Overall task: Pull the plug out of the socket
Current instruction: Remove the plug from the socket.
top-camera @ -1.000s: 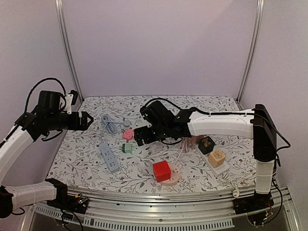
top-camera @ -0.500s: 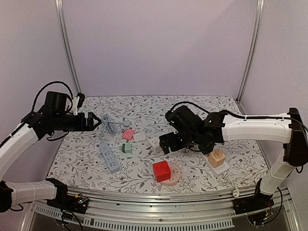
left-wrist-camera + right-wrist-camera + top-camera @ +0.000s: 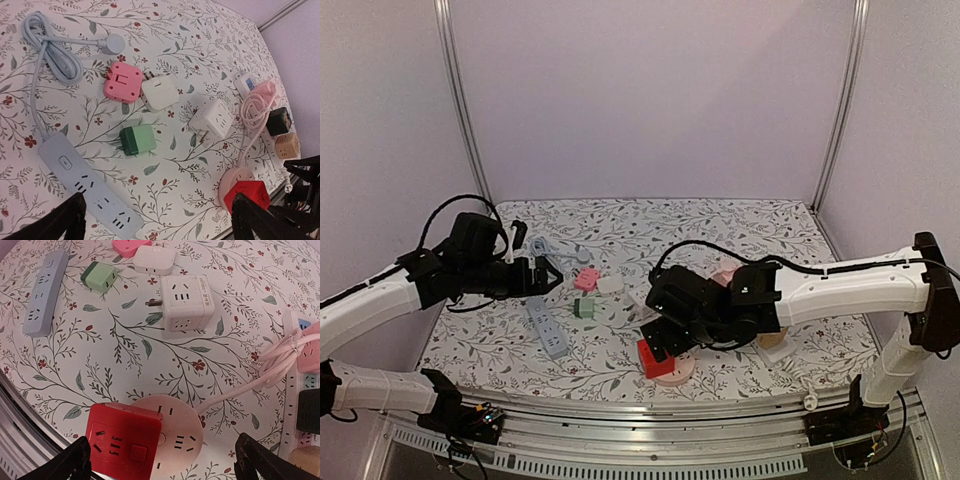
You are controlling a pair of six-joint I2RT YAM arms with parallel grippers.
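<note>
A red cube plug [image 3: 122, 445] sits plugged into the left part of a round pale-pink socket [image 3: 186, 432] with a white cord. In the top view the red plug [image 3: 655, 364] and the socket [image 3: 680, 372] lie near the table's front edge. My right gripper [image 3: 162, 465] is open wide just above them, one finger on each side, touching neither; it covers part of the plug in the top view [image 3: 665, 338]. My left gripper [image 3: 546, 275] is open and empty over the left of the table. Its view shows the plug [image 3: 247, 195] far right.
A grey power strip [image 3: 547, 328] lies at the left with its coiled cable [image 3: 50, 55]. A green adapter [image 3: 137, 140], pink adapter [image 3: 122, 81], white adapter [image 3: 159, 92] and white cube socket [image 3: 186, 302] lie mid-table. A white strip [image 3: 291, 405] holding cube plugs lies at the right.
My right gripper has moved from the table's middle toward the front edge, over the red plug. My left gripper has moved right, toward the grey power strip.
</note>
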